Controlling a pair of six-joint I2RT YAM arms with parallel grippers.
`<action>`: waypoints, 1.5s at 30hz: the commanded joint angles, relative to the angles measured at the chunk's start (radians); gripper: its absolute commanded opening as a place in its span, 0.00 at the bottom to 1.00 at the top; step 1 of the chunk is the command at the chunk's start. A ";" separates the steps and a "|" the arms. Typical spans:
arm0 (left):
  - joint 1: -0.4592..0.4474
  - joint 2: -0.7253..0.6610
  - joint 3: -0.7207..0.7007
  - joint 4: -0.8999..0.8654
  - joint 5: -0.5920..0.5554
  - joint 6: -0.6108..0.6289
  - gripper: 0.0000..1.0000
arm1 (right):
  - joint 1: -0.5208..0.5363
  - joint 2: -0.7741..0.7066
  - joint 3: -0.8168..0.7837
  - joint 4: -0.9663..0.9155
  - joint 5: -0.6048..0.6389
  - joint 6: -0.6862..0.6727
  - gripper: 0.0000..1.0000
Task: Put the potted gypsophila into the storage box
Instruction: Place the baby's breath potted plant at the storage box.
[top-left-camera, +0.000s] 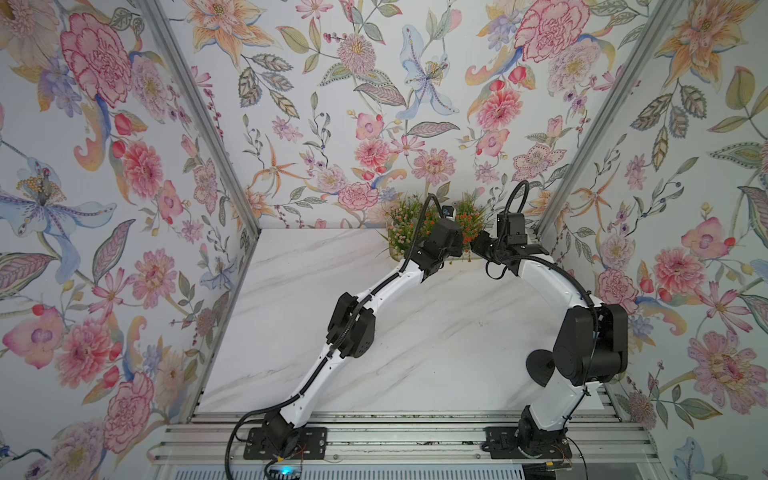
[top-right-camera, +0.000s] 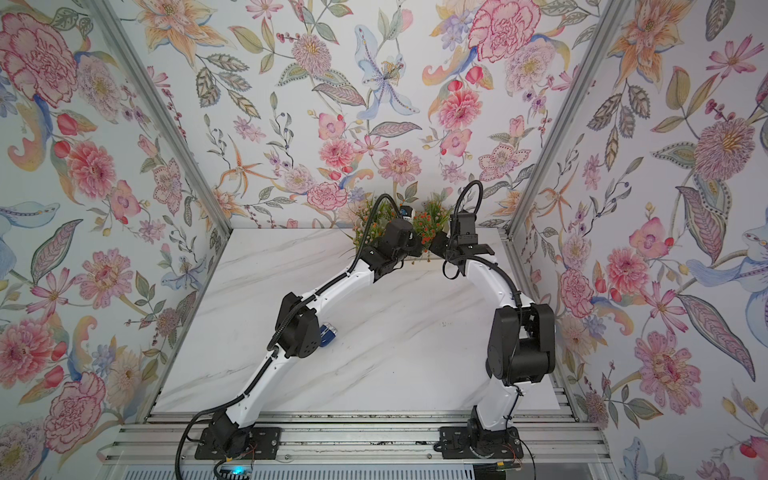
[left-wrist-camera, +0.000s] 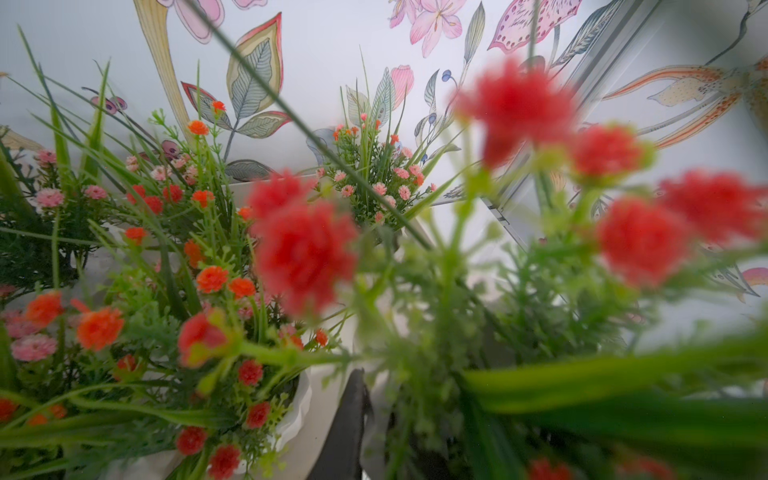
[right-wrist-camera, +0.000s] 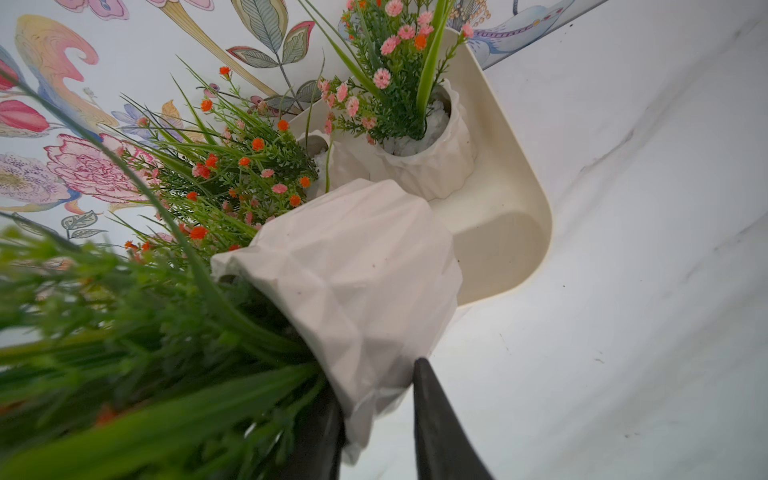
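The potted gypsophila stand clustered at the back of the table (top-left-camera: 399, 224), inside the cream storage box (right-wrist-camera: 519, 199). A pink-flowered pot (right-wrist-camera: 432, 166) stands upright in the box's corner, with a second pot (right-wrist-camera: 332, 158) beside it. A third white pot (right-wrist-camera: 353, 270) hangs tilted over the box's near edge. My right gripper (right-wrist-camera: 374, 386) is closing on its rim, one finger (right-wrist-camera: 436, 432) outside and one among the leaves. My left gripper (left-wrist-camera: 374, 390) sits under blurred red flowers (left-wrist-camera: 307, 257), shut on a thin white pot wall. In a top view both grippers (top-left-camera: 455, 249) (top-left-camera: 478, 249) meet at the orange-red plant.
A small dark-blue and white gadget (top-right-camera: 328, 332) lies on the marble table beside the left arm's elbow. My left wrist camera (top-left-camera: 448, 212) shows above the plants. Floral walls close in the back and both sides, with the box close to the back wall.
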 joint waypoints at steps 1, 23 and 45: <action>-0.009 -0.035 0.020 0.101 0.011 0.016 0.00 | -0.004 0.029 0.028 -0.020 0.018 0.020 0.25; -0.017 -0.037 0.015 0.129 0.069 0.086 0.06 | -0.002 0.083 0.073 -0.086 0.073 0.021 0.02; 0.055 -0.256 -0.280 0.200 -0.041 0.079 0.45 | -0.053 0.216 0.237 -0.086 0.062 -0.014 0.00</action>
